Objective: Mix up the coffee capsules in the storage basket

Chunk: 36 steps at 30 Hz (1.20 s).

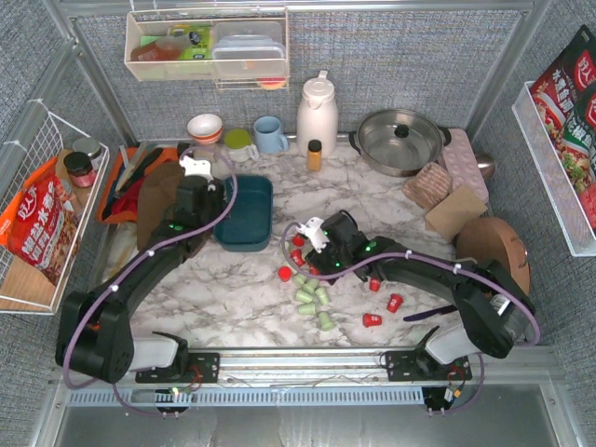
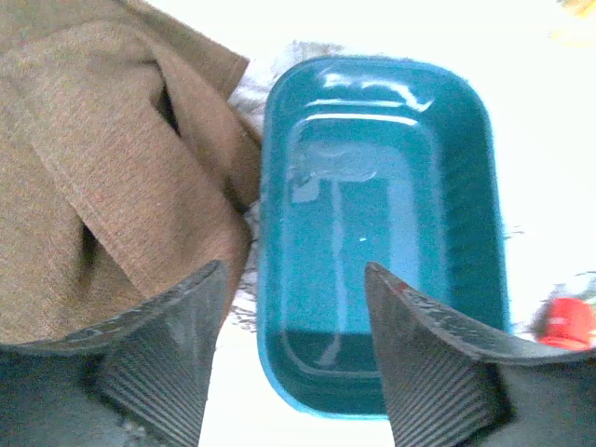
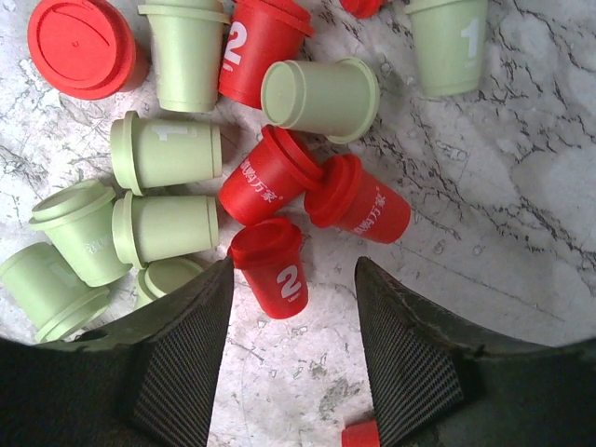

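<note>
While the dark teal rectangular plastic basket (image 1: 244, 212) sits empty on the marble tabletop (image 1: 214, 298), the red and mint-green plastic coffee capsules (image 1: 312, 289) lie scattered to its right.

Left wrist: left claw (image 2: 296, 279) wide open, empty, over the basket's end, beside brown cloth (image 2: 112, 168).

Right wrist: right claw (image 3: 293, 270) partly open, gripping nothing, red capsule marked 2 (image 3: 275, 275) between its fingers.

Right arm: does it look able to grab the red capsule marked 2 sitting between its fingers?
Probably yes. The right gripper is open, and the red capsule marked 2 lies between its fingers with nothing on top. A mint green capsule beside one finger may get nudged.
</note>
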Motion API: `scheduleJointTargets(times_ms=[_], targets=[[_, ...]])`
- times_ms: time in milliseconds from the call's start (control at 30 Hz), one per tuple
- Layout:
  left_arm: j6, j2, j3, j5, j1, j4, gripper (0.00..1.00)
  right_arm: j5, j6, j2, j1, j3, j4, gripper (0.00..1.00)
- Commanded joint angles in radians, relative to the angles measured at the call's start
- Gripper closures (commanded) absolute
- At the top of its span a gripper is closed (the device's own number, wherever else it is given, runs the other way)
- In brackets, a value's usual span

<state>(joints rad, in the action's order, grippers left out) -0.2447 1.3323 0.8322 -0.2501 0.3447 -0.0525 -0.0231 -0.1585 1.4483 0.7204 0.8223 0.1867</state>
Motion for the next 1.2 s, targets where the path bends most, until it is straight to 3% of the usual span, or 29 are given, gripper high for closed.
scheduleJointTargets(times_ms=[0,200,400,533,800,967,1167], targets=[[-0.047,-0.075,0.040,0.101,0.003,0.065,0.25,-0.049,-0.051,0.026,0.001,0.028,0.041,0.41],[-0.063,-0.171,0.023,0.161,0.004,0.039,0.14,-0.054,-0.036,0.077,0.005,0.062,0.064,0.43],[-0.108,-0.115,-0.039,0.147,0.003,-0.008,0.15,-0.041,0.001,0.143,0.011,0.080,0.058,0.46],[-0.152,-0.035,-0.057,0.028,0.004,-0.013,0.17,-0.042,0.002,0.151,0.013,0.083,0.057,0.50],[-0.140,0.179,-0.023,-0.051,-0.010,-0.057,0.32,-0.049,0.005,0.119,0.014,0.060,0.034,0.55],[-0.102,0.266,-0.007,-0.026,-0.040,-0.086,0.43,-0.060,0.010,0.092,0.014,0.038,0.018,0.55],[0.001,0.253,-0.080,0.079,-0.039,-0.230,0.70,-0.064,0.011,0.081,0.015,0.031,0.007,0.56]])
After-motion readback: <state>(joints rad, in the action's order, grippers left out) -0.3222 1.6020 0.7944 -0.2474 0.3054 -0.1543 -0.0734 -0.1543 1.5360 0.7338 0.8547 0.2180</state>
